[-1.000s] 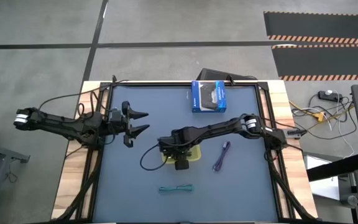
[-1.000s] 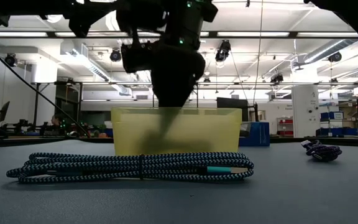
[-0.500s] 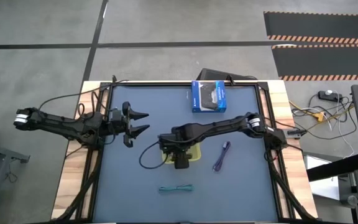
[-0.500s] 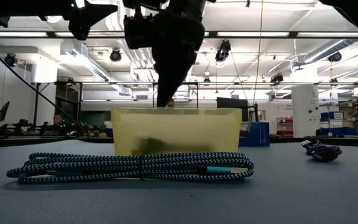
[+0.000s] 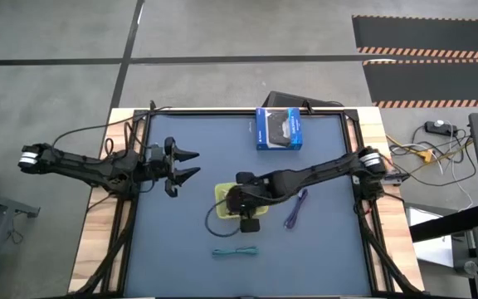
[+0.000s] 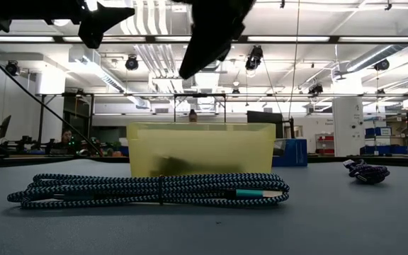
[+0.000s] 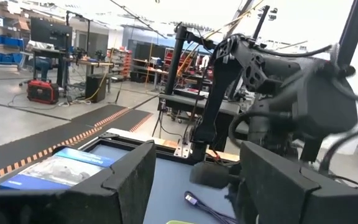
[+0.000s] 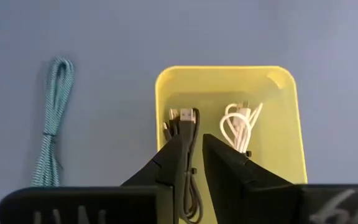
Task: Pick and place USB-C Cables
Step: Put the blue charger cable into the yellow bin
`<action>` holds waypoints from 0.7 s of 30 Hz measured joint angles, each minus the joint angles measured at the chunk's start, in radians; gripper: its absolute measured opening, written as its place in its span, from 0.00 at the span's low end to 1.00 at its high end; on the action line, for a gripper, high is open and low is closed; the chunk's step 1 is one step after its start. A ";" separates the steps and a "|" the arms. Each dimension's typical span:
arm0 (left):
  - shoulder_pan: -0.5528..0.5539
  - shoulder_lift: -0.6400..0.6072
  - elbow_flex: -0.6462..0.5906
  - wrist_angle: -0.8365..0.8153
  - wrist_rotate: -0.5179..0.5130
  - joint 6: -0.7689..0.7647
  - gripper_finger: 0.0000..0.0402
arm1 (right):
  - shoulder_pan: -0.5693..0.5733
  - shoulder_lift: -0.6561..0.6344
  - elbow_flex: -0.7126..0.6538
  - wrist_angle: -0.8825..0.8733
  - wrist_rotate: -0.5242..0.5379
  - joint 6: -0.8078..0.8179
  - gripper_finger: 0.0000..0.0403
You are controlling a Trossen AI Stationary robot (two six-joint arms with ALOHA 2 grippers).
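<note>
A yellow bin (image 8: 225, 70) stands mid-table, with the black cable (image 8: 188, 116) and the white cable (image 8: 241, 124) lying on its floor. My right gripper (image 8: 194, 142) hangs above the bin (image 6: 200, 149), clear of its rim. Its fingers point down, stand a narrow gap apart and hold nothing. The teal cable (image 5: 235, 251) lies on the mat near the front edge, also in the low view (image 6: 154, 190). The purple cable (image 5: 295, 208) lies on the mat to the bin's right. My left gripper (image 5: 191, 164) waits open over the table's left part.
A blue-and-black retail box (image 5: 278, 129) lies near the far edge of the table. A loop of the right arm's own black wire (image 5: 212, 223) hangs beside the bin on its near left side. Bare mat lies between the bin and the left gripper.
My right gripper has risen straight up out of the yellow bin, from fingertips inside it to well above its rim. The black cable stays behind on the bin's floor. The right arm has also drawn slightly toward the table's right and near side.
</note>
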 joint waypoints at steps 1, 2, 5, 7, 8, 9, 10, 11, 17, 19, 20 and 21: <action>0.000 0.003 0.000 0.000 0.000 0.000 0.55 | 0.006 -0.029 -0.044 0.047 0.001 0.004 0.12; 0.000 0.006 0.000 0.001 0.000 0.000 0.55 | 0.011 -0.058 -0.093 0.101 0.002 0.007 0.12; 0.000 0.021 0.000 0.009 0.000 0.000 0.55 | 0.026 -0.140 -0.247 0.307 0.019 0.002 0.12; 0.000 0.032 -0.001 0.012 0.000 0.000 0.55 | 0.036 -0.190 -0.350 0.466 0.047 -0.017 0.12; 0.000 0.039 -0.001 0.015 0.000 -0.001 0.55 | 0.038 -0.211 -0.404 0.544 0.056 -0.030 0.12; 0.000 0.046 -0.001 0.025 0.000 -0.001 0.55 | 0.040 -0.231 -0.455 0.623 0.059 -0.049 0.12; 0.000 0.053 -0.001 0.030 0.000 -0.002 0.55 | 0.041 -0.252 -0.505 0.696 0.059 -0.061 0.12; -0.001 0.060 -0.001 0.032 0.001 -0.003 0.55 | 0.043 -0.274 -0.556 0.764 0.060 -0.079 0.12; -0.003 0.120 -0.001 0.037 0.027 -0.117 0.55 | 0.043 -0.404 -0.815 1.066 0.060 -0.152 0.12; -0.008 0.154 -0.001 0.064 0.027 -0.157 0.55 | 0.043 -0.453 -0.882 1.106 0.061 -0.164 0.12; -0.011 0.171 0.000 0.077 0.027 -0.168 0.55 | 0.043 -0.478 -0.911 1.123 0.060 -0.167 0.12; -0.014 0.188 0.000 0.090 0.027 -0.183 0.55 | 0.043 -0.505 -0.941 1.137 0.060 -0.171 0.12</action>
